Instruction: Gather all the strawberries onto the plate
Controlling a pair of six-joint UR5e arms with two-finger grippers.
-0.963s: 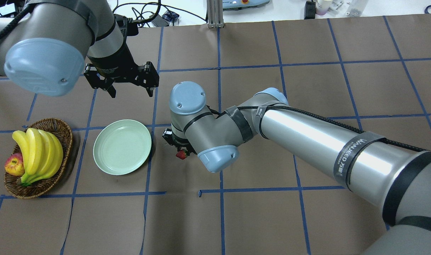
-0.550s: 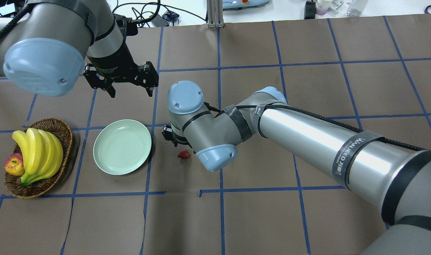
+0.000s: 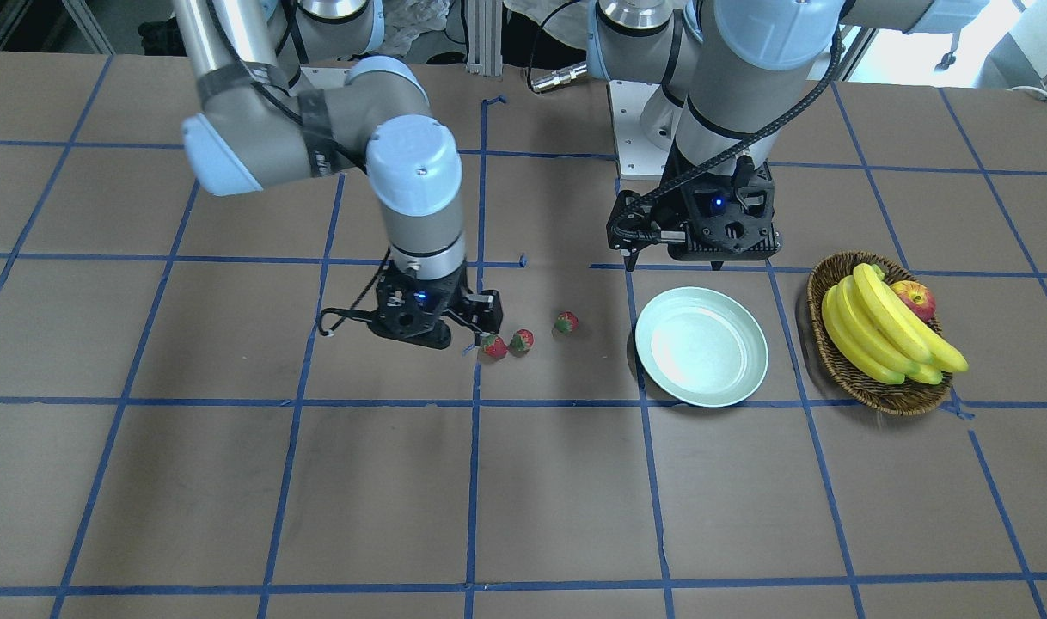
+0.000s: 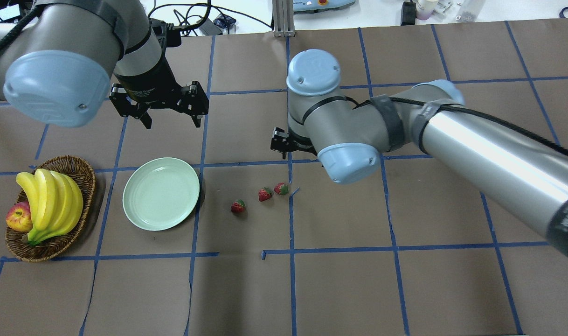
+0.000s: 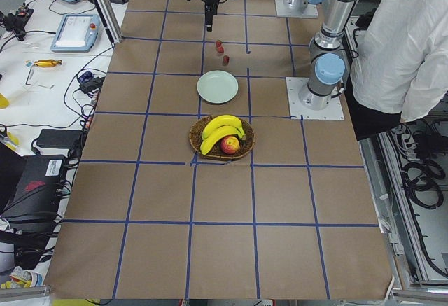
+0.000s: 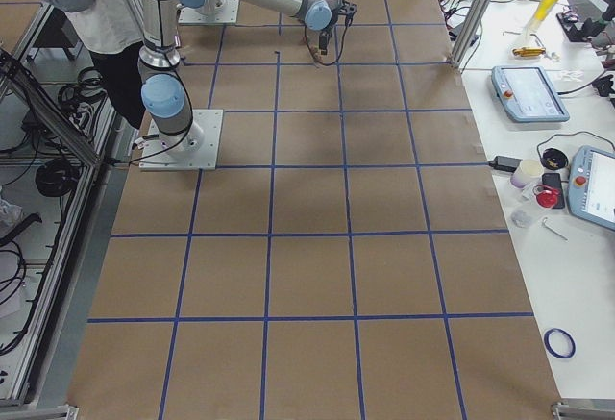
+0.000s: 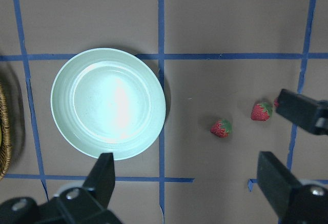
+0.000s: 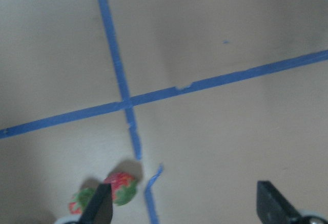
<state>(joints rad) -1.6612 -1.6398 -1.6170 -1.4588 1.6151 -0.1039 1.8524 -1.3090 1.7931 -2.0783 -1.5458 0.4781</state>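
Observation:
Three small red strawberries lie on the brown table: one [image 4: 238,206] nearest the plate and two [image 4: 265,194] [image 4: 281,188] close together further right. The pale mint plate [image 4: 161,193] is empty. My left gripper [image 4: 173,122] hangs open above the table just beyond the plate; its wrist view shows the plate [image 7: 108,103] and a strawberry [image 7: 221,128] below. My right gripper [image 3: 427,331] stands open, low over the table beside the pair of strawberries [image 3: 493,346]. One berry [image 8: 122,187] lies by its left finger, not between the fingers.
A brown wicker basket [image 4: 93,186] with bananas and an apple sits left of the plate. Blue tape lines cross the table. A person [image 5: 399,47] stands beside the robot's base.
My right arm has swung right and further from the robot, off the strawberry nearest the plate, which stays on the table. Two more strawberries now show. The left arm has not moved.

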